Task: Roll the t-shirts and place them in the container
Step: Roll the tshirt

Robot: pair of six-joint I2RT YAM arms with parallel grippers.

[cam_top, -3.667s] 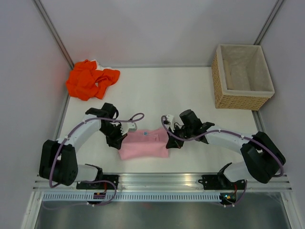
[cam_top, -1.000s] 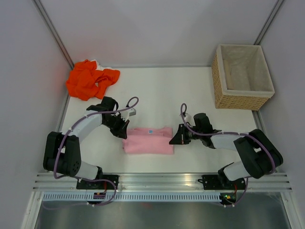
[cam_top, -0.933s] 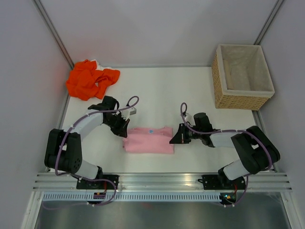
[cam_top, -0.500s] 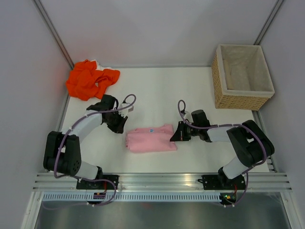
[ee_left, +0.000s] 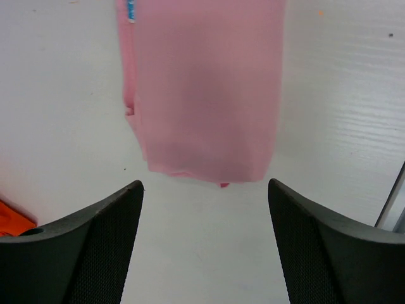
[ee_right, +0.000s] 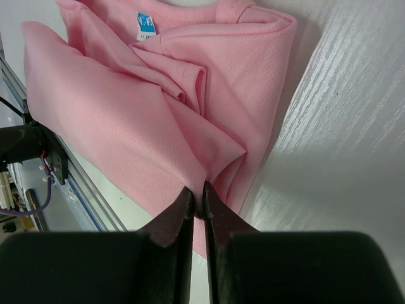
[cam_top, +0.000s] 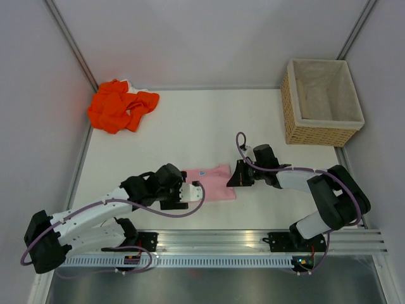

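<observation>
The pale pink t-shirt (cam_top: 214,180) lies folded into a narrow band on the white table, near the front middle. Its blue neck label (ee_right: 146,24) faces up. My right gripper (cam_top: 235,177) sits at the band's right end, its jaws (ee_right: 197,197) shut on a pinched fold of the pink cloth (ee_right: 158,114). My left gripper (cam_top: 187,192) is at the band's left end, jaws wide open with only bare table between them (ee_left: 205,183). The pink t-shirt (ee_left: 205,95) ends just beyond its fingertips. The bright orange t-shirt (cam_top: 120,104) lies crumpled in the far left corner.
A woven wicker basket (cam_top: 314,133) with pale lining stands at the far right. Grey walls close in the table at the back and both sides. A metal rail (cam_top: 215,240) runs along the near edge.
My left gripper has opened and let go of the pink t-shirt's left end, and its arm has swung toward the near edge. The right gripper keeps its hold; the shirt has shifted slightly right.
</observation>
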